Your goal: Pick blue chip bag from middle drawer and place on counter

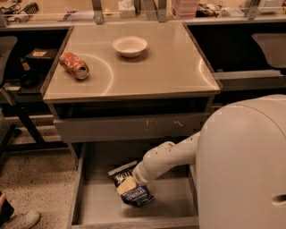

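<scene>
The blue chip bag [132, 193] is in the open middle drawer [172, 199], tilted, with its white top band up and to the left. My gripper [126, 185] reaches down into the drawer from the right, and its tan fingers are open across the middle of the bag. My white arm [167, 156] hides the drawer's back right part. The beige counter [156, 71] is the cabinet top above the drawer.
A crushed orange soda can [74, 65] lies on the counter's left side and a white bowl [129, 46] stands at its back. A closed grey drawer front [129, 128] overhangs the open drawer. A cluttered bench [58, 12] runs behind. My white body [246, 165] fills the right.
</scene>
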Motion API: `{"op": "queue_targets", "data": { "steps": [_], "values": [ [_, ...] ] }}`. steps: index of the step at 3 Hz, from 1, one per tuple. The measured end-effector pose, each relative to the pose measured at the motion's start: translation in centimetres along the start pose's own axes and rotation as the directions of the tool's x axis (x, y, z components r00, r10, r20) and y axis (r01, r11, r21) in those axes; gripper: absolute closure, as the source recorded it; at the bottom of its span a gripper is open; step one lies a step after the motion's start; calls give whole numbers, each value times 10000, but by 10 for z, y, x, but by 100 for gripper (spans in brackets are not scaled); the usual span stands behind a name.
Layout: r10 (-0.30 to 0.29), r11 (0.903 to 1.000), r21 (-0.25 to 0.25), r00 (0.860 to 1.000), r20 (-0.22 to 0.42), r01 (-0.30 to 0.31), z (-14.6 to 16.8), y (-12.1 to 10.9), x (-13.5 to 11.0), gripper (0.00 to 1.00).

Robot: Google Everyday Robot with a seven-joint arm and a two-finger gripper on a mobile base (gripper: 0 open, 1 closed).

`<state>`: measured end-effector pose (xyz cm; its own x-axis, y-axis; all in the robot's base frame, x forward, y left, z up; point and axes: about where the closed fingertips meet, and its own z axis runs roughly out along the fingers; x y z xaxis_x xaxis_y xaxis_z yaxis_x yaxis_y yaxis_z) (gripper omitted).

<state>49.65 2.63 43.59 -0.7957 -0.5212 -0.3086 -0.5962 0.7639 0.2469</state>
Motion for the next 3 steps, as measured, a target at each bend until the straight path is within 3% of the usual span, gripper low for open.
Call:
{"op": "queue_targets", "data": {
  "steps": [3],
  "values": [
    [-199, 9992, -356, 9961, -861, 169, 61, 23, 11, 0]
  ]
}}
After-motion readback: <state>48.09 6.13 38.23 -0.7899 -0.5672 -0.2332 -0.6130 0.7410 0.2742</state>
